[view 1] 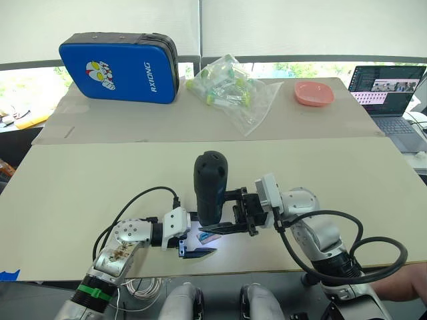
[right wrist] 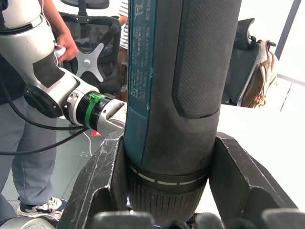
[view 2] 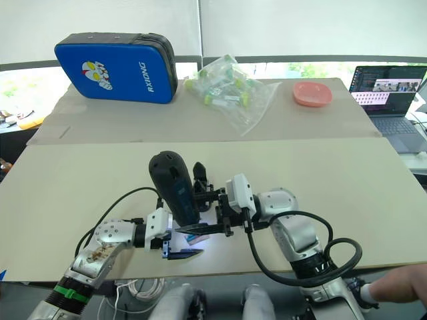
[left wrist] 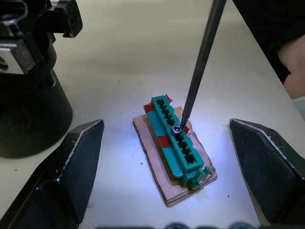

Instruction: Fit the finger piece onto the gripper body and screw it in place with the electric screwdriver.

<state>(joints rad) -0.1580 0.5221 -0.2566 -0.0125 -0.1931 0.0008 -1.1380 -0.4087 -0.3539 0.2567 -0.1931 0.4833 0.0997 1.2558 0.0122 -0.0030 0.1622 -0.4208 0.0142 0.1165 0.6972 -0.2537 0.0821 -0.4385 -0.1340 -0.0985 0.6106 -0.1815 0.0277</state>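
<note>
**Seat the bit square on the screw before lifting**

The left tool (left wrist: pixel 165 124) rests low on the pale tan surface (view 1: pixel 87 180) with its two black fingers spread wide and nothing between them. They stand either side of a small block, a green plastic strip of pockets taped onto a tan base (left wrist: pixel 174 143). Just beside that tool's left finger stands the gripper body (left wrist: pixel 28 100), a chunky round black base with linkages on top, upright on the surface and apart from the block.

The thin metal bit (left wrist: pixel 200 62) comes down at a slight lean and its tip meets a small silver screw (left wrist: pixel 176 129) sitting in one of the middle pockets. Above it rises the electric screwdriver (view 1: pixel 210 183), a thick matte-black cylinder held almost upright, rounded end uppermost. The right tool (right wrist: pixel 169 176) is clamped around its lower barrel, one finger on each side.

The step in hand looks like picking a screw off the strip. To do it well:

- Bring the screwdriver closer to vertical, so the tip sits fully in the screw head rather than on its edge.
- Press lightly; the block is only taped and could tip or slide.
- Close the left tool onto the block's sides, or keep it just beside them, as a stop.
- Lift straight up, so the screw does not snag on the pocket wall.
</note>
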